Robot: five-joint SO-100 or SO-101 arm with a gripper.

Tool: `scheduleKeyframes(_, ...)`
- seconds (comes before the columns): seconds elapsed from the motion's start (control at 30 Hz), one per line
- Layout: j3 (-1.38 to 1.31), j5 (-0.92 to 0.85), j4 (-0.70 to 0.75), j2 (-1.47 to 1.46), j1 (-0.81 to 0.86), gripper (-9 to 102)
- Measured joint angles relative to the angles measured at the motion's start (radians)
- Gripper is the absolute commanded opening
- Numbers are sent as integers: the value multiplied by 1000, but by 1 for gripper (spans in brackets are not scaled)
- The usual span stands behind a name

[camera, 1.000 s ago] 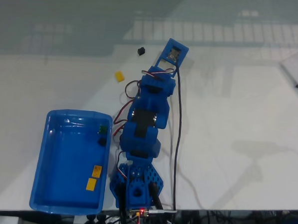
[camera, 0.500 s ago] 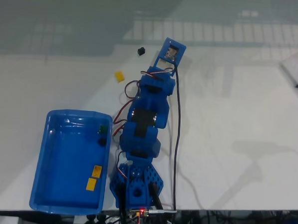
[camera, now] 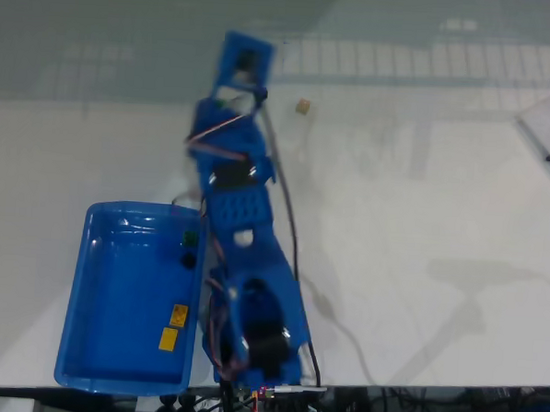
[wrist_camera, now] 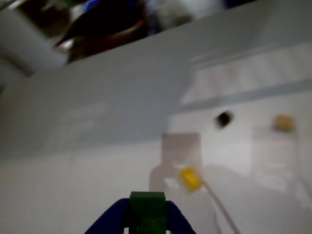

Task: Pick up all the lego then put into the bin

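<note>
Arm stretched out past the bin, bricks still loose on the white table.

The blue bin (camera: 122,300) holds green, black and two yellow bricks. In the wrist view a yellow brick (wrist_camera: 189,178), a black brick (wrist_camera: 224,118) and a tan brick (wrist_camera: 284,123) lie apart; the gripper (wrist_camera: 147,222) fingers are nearly shut, on a green brick.

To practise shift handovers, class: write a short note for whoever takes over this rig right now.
Pincer: over the table, a green block between its tips; nearly shut on it.
Bin: holds four lego: green one, black one, two yellow ones.
On the table, wrist view: yellow brick nearest, black brick and tan brick farther.
Left: those three into the bin.
</note>
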Motion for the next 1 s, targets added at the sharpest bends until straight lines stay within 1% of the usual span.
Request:
scheduleKeyframes(0.1,0,2,155,97,-210,0)
scheduleKeyframes(0.2,0,2,281,143,-410,0)
scheduleKeyframes(0.33,0,29,400,158,-670,0)
scheduleKeyframes(0.43,0,54,460,133,-822,1)
scheduleKeyframes(0.47,0,61,474,124,-861,2)
scheduleKeyframes(0.5,0,67,486,110,-893,6)
scheduleKeyframes(0.57,0,72,506,92,-925,18)
scheduleKeyframes(0.67,0,72,523,75,-937,27)
scheduleKeyframes(0.77,0,67,525,71,-919,28)
scheduleKeyframes(0.87,0,55,525,69,-859,28)
scheduleKeyframes(0.93,0,37,525,52,-793,28)
scheduleKeyframes(1.0,0,3,492,31,-690,28)
